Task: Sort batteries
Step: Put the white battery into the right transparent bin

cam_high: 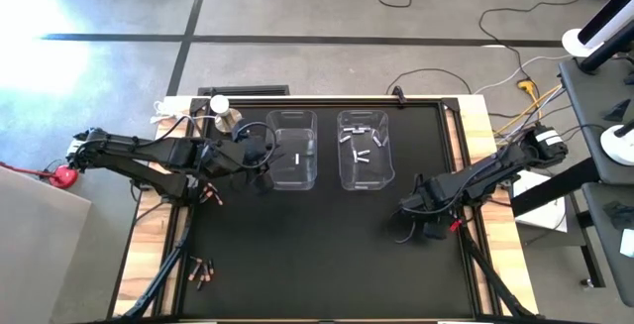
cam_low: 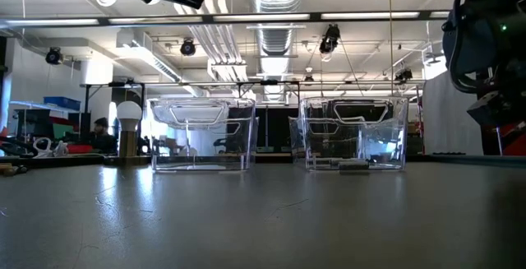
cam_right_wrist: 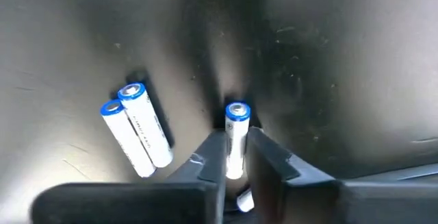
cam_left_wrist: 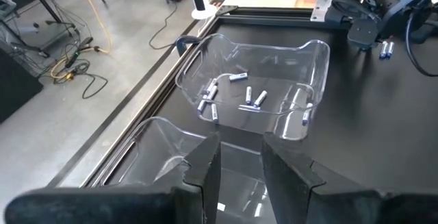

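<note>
The right claw clamps a white, blue-capped battery on the desk. Three more batteries lie beside it. The left claw, fingers slightly apart and empty, hangs over a clear bin.

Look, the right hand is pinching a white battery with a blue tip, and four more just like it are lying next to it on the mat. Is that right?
Almost. The right hand does pinch a white battery with a blue tip, but only three more batteries lie beside it on the mat, two of them side by side, not four. The right wrist view shows this.
</note>
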You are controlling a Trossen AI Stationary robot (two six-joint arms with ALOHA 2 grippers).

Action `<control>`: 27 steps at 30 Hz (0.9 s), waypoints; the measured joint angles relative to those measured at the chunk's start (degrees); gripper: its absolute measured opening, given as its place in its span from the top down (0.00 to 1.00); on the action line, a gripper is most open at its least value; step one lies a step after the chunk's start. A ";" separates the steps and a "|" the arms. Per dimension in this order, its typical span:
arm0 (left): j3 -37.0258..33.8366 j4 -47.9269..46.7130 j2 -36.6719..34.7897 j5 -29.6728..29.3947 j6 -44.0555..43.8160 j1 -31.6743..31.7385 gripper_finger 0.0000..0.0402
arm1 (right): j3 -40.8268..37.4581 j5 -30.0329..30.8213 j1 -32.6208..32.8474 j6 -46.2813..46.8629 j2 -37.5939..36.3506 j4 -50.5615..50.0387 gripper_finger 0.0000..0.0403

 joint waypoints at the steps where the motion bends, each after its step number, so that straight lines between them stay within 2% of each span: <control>1: 0.00 0.03 0.00 -0.03 0.35 0.00 0.78 | -0.04 0.49 0.00 0.07 -0.49 -0.02 0.93; 7: 0.00 0.08 0.00 -0.05 2.78 -0.02 0.78 | 0.09 3.85 -0.54 5.39 -4.76 -0.49 0.94; 13: -0.01 0.11 -0.25 0.16 5.34 -0.02 0.78 | 6.95 14.50 -3.29 10.22 -11.42 -4.18 0.94; 16: 0.00 1.14 -0.44 3.15 8.37 0.00 0.78 | 12.64 20.98 -6.89 11.19 -13.52 -8.23 0.94; 21: 0.00 2.73 -0.37 8.06 11.46 -0.05 0.78 | 25.72 29.93 -13.50 4.91 -10.98 -18.74 0.94; 24: 0.00 2.72 -0.31 7.90 11.62 0.00 0.78 | 34.63 32.84 -17.62 -3.84 -7.09 -18.23 0.94; 27: 0.00 2.72 -0.38 7.44 11.40 0.00 0.78 | 42.74 32.87 -22.44 -14.04 -1.51 -17.31 0.94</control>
